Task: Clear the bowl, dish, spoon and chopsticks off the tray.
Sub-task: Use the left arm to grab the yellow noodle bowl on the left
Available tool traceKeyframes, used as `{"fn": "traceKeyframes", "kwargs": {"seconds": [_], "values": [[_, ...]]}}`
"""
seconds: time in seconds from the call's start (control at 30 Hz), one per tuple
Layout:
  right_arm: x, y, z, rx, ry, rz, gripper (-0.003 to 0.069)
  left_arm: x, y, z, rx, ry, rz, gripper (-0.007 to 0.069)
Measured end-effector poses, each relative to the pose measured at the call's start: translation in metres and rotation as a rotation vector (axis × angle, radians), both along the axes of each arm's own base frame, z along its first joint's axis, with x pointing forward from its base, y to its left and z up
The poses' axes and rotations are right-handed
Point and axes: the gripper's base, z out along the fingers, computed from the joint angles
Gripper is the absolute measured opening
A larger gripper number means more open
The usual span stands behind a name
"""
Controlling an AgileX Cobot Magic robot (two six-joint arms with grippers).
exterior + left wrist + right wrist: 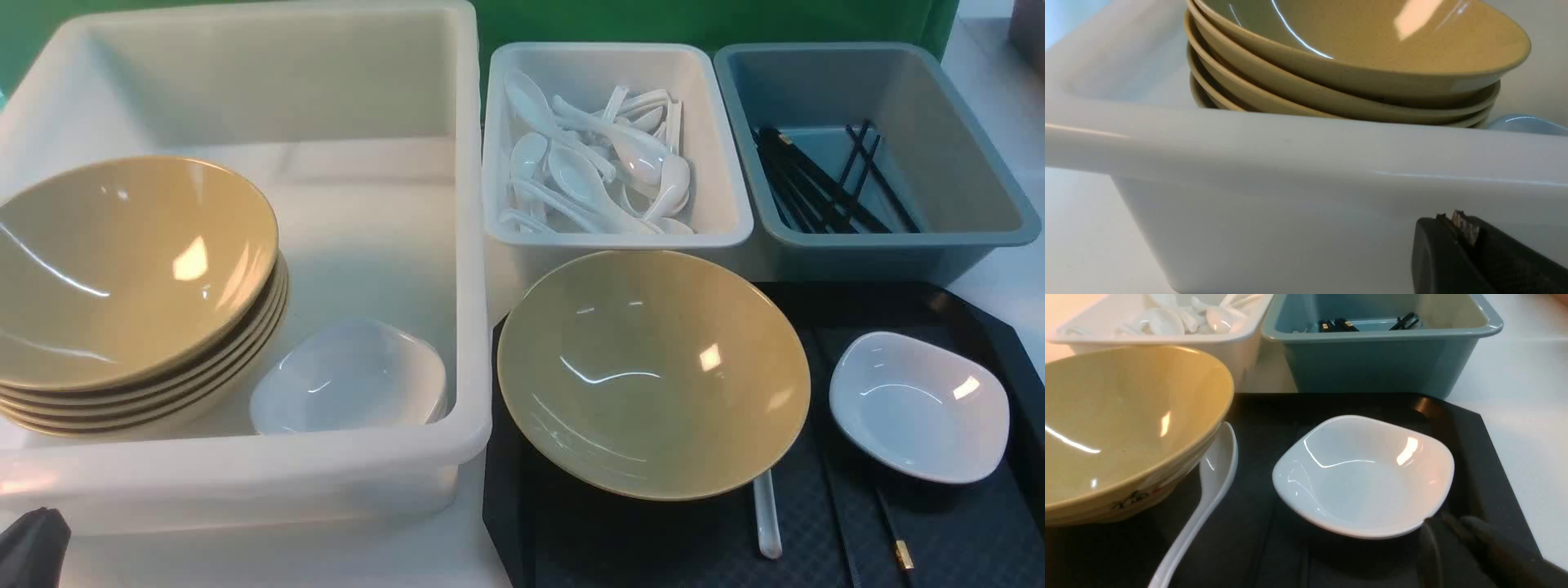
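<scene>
The black tray (963, 547) lies at the front right. On it stands the large tan bowl (653, 371), with the white spoon (767, 514) sticking out from under its near rim. The small white dish (918, 404) sits to the bowl's right. The black chopsticks (891, 535), with a gold band, lie partly under the dish. In the right wrist view the bowl (1126, 424), spoon (1216, 477), dish (1363, 473) and tray (1461, 428) show. My right gripper (1447, 524) is shut and empty, well short of the dish. My left gripper (37, 543) is shut and empty outside the white tub's front wall; it also shows in the left wrist view (1457, 222).
The big white tub (457, 245) on the left holds a stack of tan bowls (131, 278) and white dishes (351, 376). Behind the tray stand a white bin (612, 233) of spoons and a grey-blue bin (963, 188) of black chopsticks.
</scene>
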Motion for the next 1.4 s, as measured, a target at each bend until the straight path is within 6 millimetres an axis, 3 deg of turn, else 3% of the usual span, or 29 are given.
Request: {"fn": "traceKeyframes", "kwargs": {"seconds": [1.4], "values": [[0.0002,0.0001,0.0007,0.000,-0.008,0.001,0.0104,0.0004,0.0002,0.0017,0.013,-0.018,-0.001,-0.0011]]}}
